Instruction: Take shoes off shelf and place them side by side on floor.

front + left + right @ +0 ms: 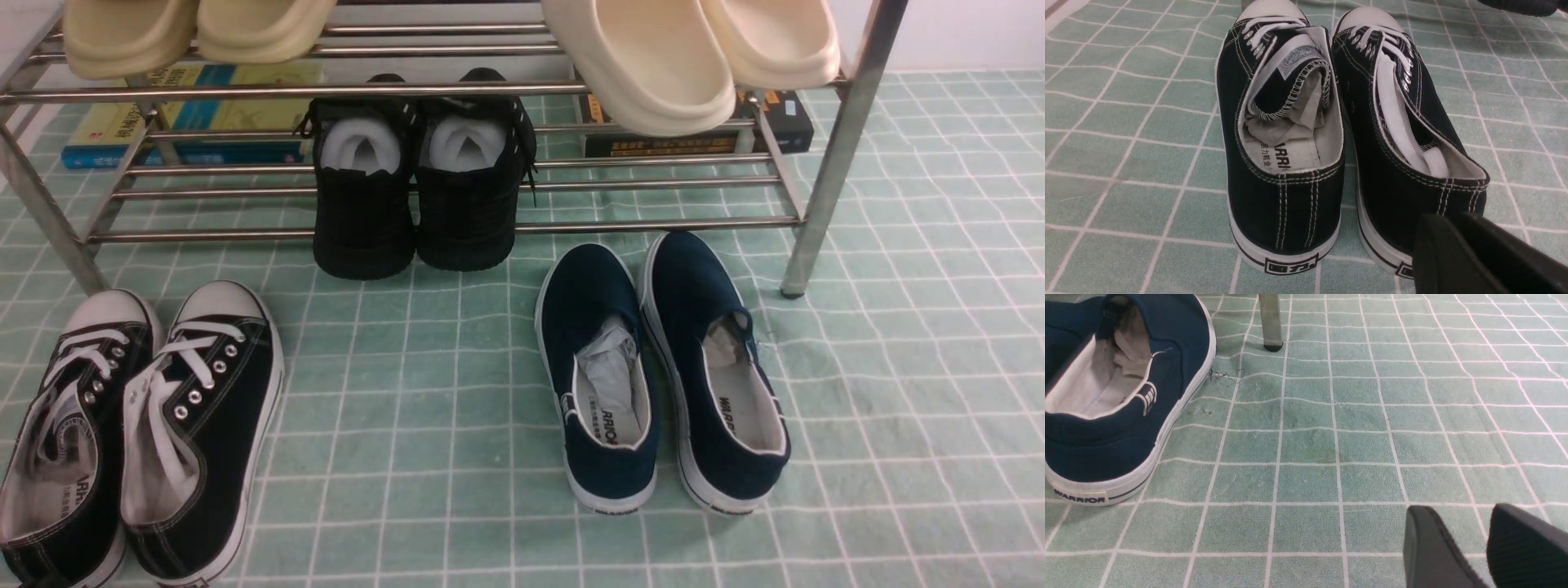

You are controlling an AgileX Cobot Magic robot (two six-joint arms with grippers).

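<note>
The shoes, two black canvas sneakers with white laces (pixel 200 425), stand side by side on the floor (pixel 424 392) at the front left, toes toward the shelf (pixel 653 224). In the left wrist view I look at their heels (pixel 1282 196) from behind. My left gripper (pixel 1453 222) sits just behind the heel of the right-hand sneaker (pixel 1404 134), its fingers close together with no gap showing and nothing between them. My right gripper (pixel 1461 514) hovers open over bare floor, holding nothing. Neither gripper shows in the front view.
Navy slip-ons (pixel 600 376) lie on the floor right of centre, one of them near my right gripper (pixel 1106 416). All-black shoes (pixel 416 204) sit on the shelf's lower tier, cream slippers (pixel 653 65) on the upper tier, books (pixel 212 122) behind. A shelf leg (pixel 1270 322) stands beyond.
</note>
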